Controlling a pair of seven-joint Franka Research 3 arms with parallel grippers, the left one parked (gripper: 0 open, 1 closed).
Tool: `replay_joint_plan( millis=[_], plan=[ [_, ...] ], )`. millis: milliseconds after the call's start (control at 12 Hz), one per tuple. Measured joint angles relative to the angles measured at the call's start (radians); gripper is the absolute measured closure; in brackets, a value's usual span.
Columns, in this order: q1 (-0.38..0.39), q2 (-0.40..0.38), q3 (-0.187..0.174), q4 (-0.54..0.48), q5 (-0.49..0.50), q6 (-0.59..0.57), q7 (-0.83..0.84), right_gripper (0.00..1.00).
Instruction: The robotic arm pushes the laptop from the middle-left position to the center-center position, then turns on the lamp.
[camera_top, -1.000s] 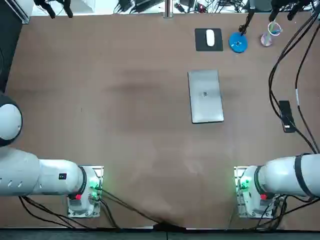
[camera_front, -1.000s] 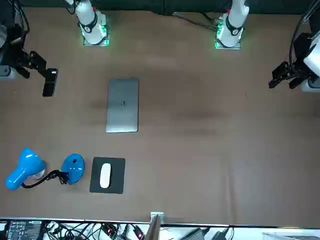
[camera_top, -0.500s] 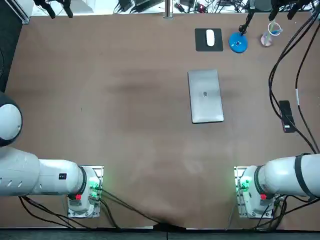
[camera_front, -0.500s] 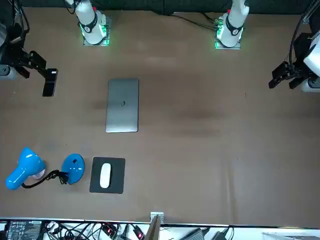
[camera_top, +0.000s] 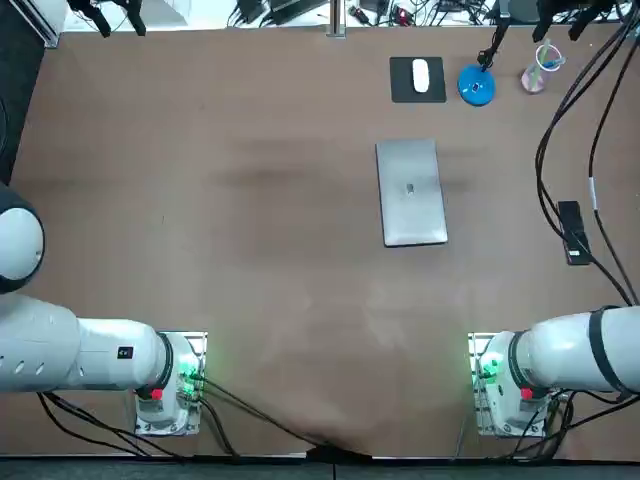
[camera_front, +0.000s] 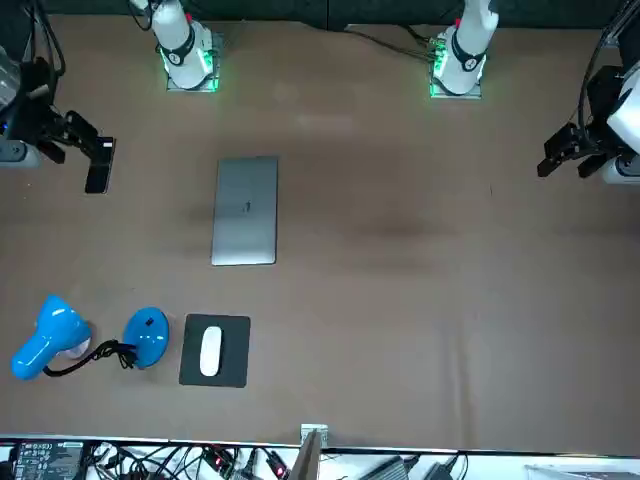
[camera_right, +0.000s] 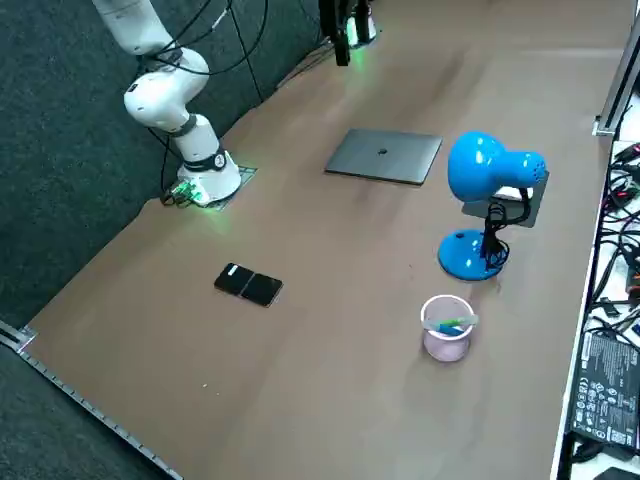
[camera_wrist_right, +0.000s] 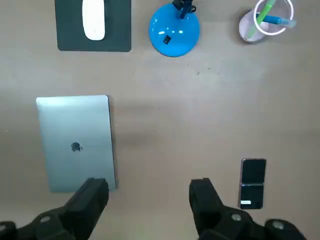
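Laptop (camera_top: 411, 192) unmoved since second ago; right gripper (camera_wrist_right: 148, 186), spread wide and empty, hangs high, well clear of it; push not started, lamp (camera_right: 487, 172) untouched.

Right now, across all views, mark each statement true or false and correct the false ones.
1. The closed silver laptop lies flat on the brown table. True.
2. The white computer mouse sits on the laptop. False: it sits on the black mouse pad.
3. The right gripper hangs open and empty above the table. True.
4. The blue desk lamp lies tipped over. False: it stands upright on its round base.
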Motion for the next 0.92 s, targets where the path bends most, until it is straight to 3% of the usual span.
replay_joint_plan(
  millis=[500,750,917],
  plan=[
    [0.121,0.071,0.004,-0.067,0.001,0.116,0.200,0.00],
    [0.197,0.132,0.006,-0.074,0.001,0.160,0.409,0.00],
    [0.272,0.197,0.008,-0.077,0.001,0.227,0.667,0.00]
  ],
)
